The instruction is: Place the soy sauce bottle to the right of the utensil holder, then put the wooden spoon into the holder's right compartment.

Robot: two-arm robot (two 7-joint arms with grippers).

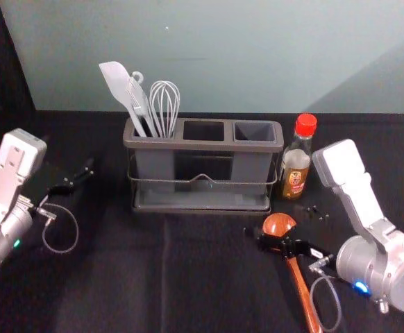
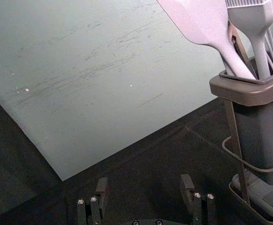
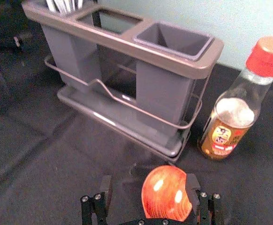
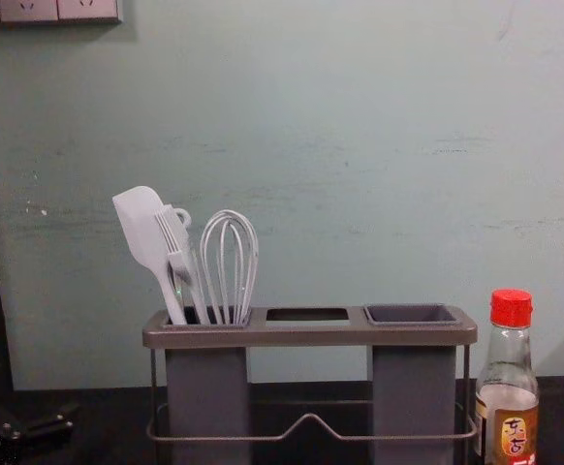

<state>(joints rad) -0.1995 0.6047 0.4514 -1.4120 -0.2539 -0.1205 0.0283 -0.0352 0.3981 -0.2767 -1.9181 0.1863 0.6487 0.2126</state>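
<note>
The soy sauce bottle (image 1: 296, 161) stands upright just right of the utensil holder (image 1: 202, 145). In the head view the wooden spoon (image 1: 303, 295) lies on the table in front of the bottle, bowl toward the holder. My right gripper (image 1: 281, 222) is low over the spoon's bowl. The right wrist view has the right gripper (image 3: 150, 190) open, the bowl (image 3: 167, 193) close to one finger. The holder's right compartment (image 3: 174, 38) is empty. My left gripper (image 1: 70, 179) is idle, left of the holder; in its wrist view the left gripper (image 2: 144, 190) is open.
A white spatula (image 1: 122, 87), a brush and a whisk (image 1: 165, 104) stand in the holder's left compartment. A pale wall (image 4: 311, 136) rises behind the black-covered table (image 1: 125, 277). The bottle is close to the holder's right end.
</note>
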